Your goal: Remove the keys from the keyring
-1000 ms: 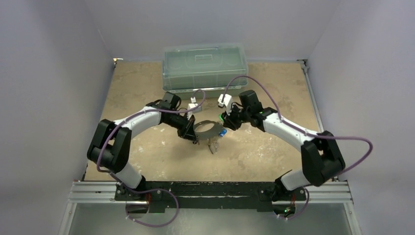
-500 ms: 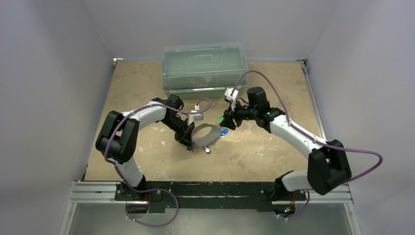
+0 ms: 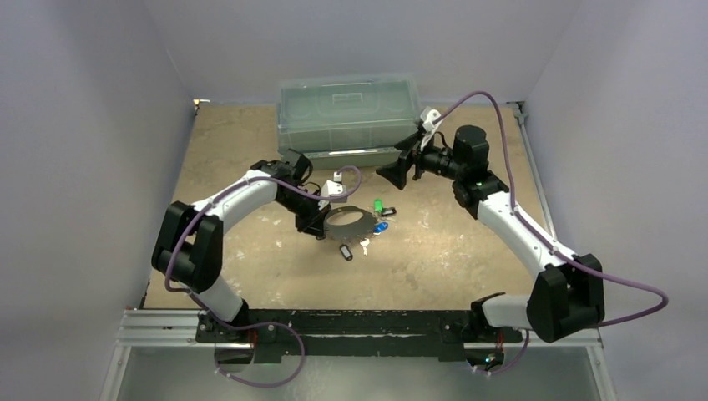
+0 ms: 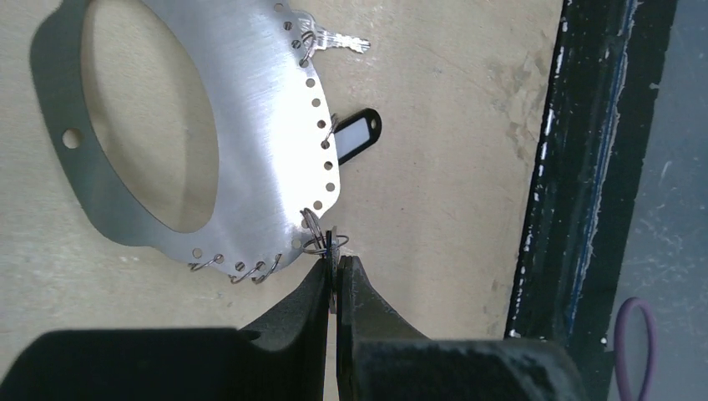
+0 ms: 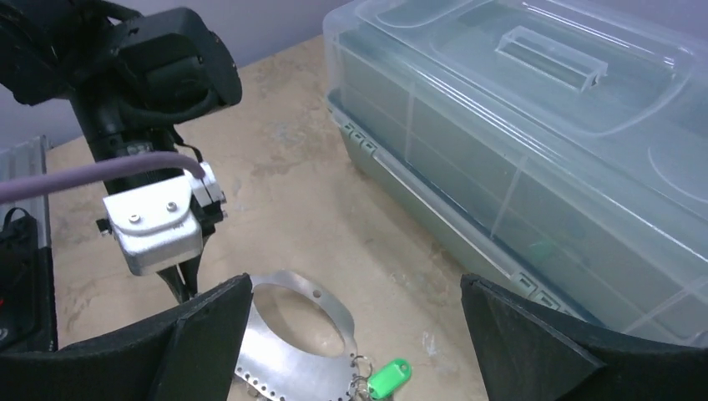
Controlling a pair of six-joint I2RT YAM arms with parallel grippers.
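The keyring [image 3: 346, 220] is a flat silver oval plate with holes along its rim, lying on the table. Keys hang from it on small split rings: a green tag [image 3: 378, 205], a blue one [image 3: 381, 226], a black tag [image 3: 346, 251] and a silver key [image 3: 365, 245]. My left gripper [image 4: 336, 267] is shut on a thin key seen edge-on at the keyring's [image 4: 259, 109] rim. The black tag [image 4: 355, 136] and silver key [image 4: 338, 40] lie beyond it. My right gripper [image 3: 399, 171] hangs open above the table, holding nothing, with the green tag [image 5: 388, 378] and keyring [image 5: 292, 359] below it.
A clear plastic lidded box [image 3: 349, 117] stands at the back of the table, close to the right gripper; in the right wrist view this box [image 5: 534, 125] fills the right side. The table's black front rail [image 4: 584, 167] runs along the near edge.
My right gripper opened wide and drew back up and toward the box, leaving the green tag on the table. The keyring settled flat; the left gripper stayed shut.
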